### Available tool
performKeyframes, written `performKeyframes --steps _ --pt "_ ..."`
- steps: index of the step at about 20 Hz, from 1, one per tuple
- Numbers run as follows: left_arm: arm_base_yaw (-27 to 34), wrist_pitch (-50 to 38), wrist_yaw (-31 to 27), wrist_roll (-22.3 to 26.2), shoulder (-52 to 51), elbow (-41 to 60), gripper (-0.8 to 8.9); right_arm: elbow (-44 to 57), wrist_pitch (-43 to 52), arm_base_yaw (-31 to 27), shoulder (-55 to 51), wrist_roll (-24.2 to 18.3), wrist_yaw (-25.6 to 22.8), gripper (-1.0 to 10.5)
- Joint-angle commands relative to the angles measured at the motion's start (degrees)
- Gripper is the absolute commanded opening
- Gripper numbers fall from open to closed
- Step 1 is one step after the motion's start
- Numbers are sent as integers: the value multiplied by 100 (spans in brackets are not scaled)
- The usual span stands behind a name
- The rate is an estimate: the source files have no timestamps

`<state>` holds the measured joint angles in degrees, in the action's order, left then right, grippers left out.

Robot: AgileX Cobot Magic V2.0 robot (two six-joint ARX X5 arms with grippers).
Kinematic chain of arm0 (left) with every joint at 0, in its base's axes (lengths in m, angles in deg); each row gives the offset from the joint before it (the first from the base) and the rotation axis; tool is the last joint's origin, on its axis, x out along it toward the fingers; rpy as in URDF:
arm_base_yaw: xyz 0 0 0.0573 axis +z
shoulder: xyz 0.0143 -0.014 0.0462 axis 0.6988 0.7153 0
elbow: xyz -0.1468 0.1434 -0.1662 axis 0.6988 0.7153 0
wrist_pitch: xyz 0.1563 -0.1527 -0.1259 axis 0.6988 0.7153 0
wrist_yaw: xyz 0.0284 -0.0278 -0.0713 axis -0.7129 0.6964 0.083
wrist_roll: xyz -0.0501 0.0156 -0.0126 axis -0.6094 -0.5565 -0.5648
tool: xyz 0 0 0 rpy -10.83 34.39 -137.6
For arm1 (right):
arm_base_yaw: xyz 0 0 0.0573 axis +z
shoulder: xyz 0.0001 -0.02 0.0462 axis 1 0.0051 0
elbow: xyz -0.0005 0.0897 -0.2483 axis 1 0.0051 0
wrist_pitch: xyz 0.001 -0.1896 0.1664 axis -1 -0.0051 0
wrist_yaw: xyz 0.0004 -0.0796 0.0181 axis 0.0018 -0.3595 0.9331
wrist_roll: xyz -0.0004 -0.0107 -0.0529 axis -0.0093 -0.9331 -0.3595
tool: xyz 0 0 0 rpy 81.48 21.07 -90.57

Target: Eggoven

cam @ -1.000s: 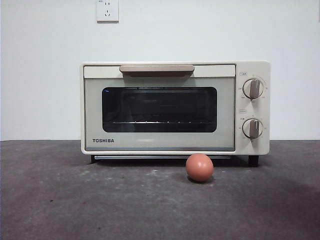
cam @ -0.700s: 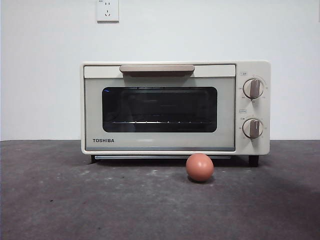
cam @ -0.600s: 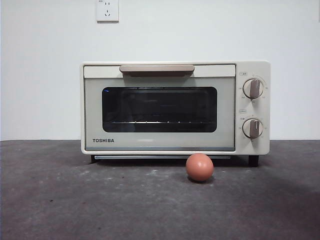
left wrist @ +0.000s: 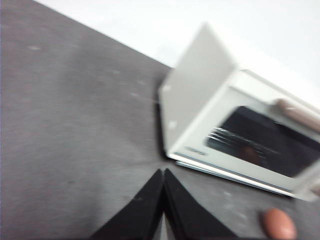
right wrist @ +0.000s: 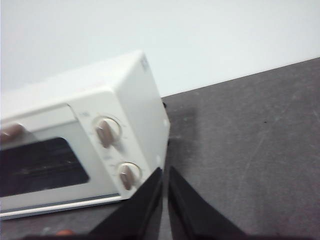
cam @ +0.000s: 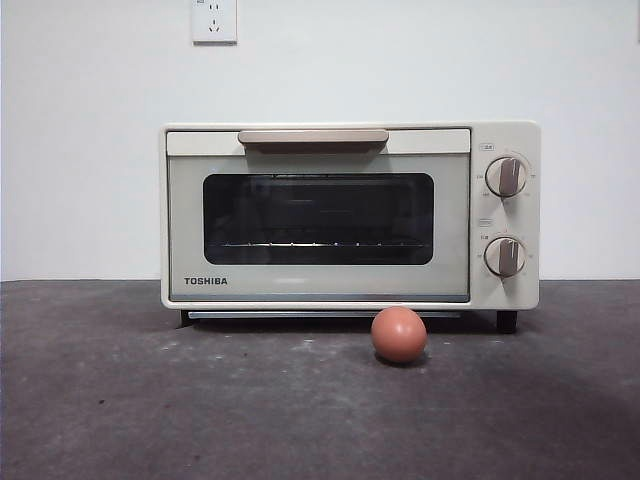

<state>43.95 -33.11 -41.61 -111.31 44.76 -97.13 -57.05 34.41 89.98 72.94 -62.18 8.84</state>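
A reddish-brown egg [cam: 399,334] rests on the dark table just in front of the cream TOSHIBA toaster oven [cam: 350,215], below its door's right end. The oven door is closed, with a dark window and two dials on the right. No arm shows in the front view. From the left wrist view, my left gripper [left wrist: 163,175] is shut and empty above the table, left of the oven [left wrist: 240,135], with the egg [left wrist: 279,223] off to one side. The right gripper [right wrist: 164,172] is shut and empty near the oven's dial side [right wrist: 85,150]; a sliver of the egg [right wrist: 64,232] shows.
A white wall with a power socket [cam: 214,20] stands behind the oven. The dark grey table [cam: 200,400] stretches in front of the oven and to both sides.
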Motion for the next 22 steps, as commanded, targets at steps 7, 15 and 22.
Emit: performKeyframes --steps 7,15,22 --pt "2 684 1370 570 1440 -1486 6 -1641 -1303 4 1270 -254 962 4" --pt "-9 1735 2264 1366 2461 -2457 6 -3084 -3178 247 2518 -1134 1762 4" --pt "-282 2461 2391 1797 2865 -2830 6 -3661 -4356 754 3104 -1714 1764 4"
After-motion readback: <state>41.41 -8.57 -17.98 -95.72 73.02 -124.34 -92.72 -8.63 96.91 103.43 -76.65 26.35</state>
